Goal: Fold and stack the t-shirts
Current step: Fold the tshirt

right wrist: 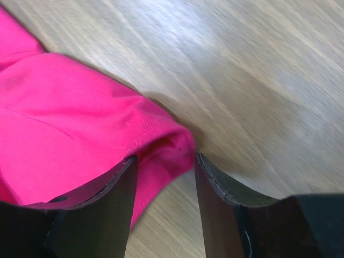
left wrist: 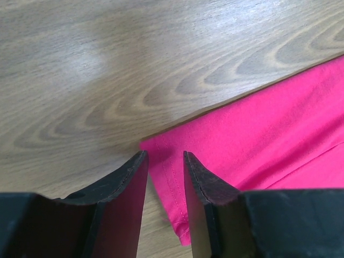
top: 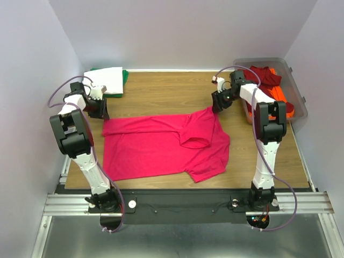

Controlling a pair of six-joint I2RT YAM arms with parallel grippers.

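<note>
A bright pink-red t-shirt (top: 161, 145) lies spread on the wooden table (top: 161, 91), its far side folded over with a sleeve opening showing. My left gripper (top: 103, 114) sits low at the shirt's far-left corner. In the left wrist view its fingers (left wrist: 164, 155) stand open astride the hemmed corner (left wrist: 177, 183), which lies flat between them. My right gripper (top: 216, 105) is at the shirt's far-right corner. In the right wrist view it (right wrist: 166, 157) is open, with a rolled fold of pink cloth (right wrist: 161, 150) loose between the fingers.
A folded white t-shirt on a green one (top: 107, 80) rests at the table's back left. A clear grey plastic bin (top: 293, 91) at the back right holds dark red (top: 263, 75) and orange (top: 279, 97) t-shirts. White walls close in on both sides.
</note>
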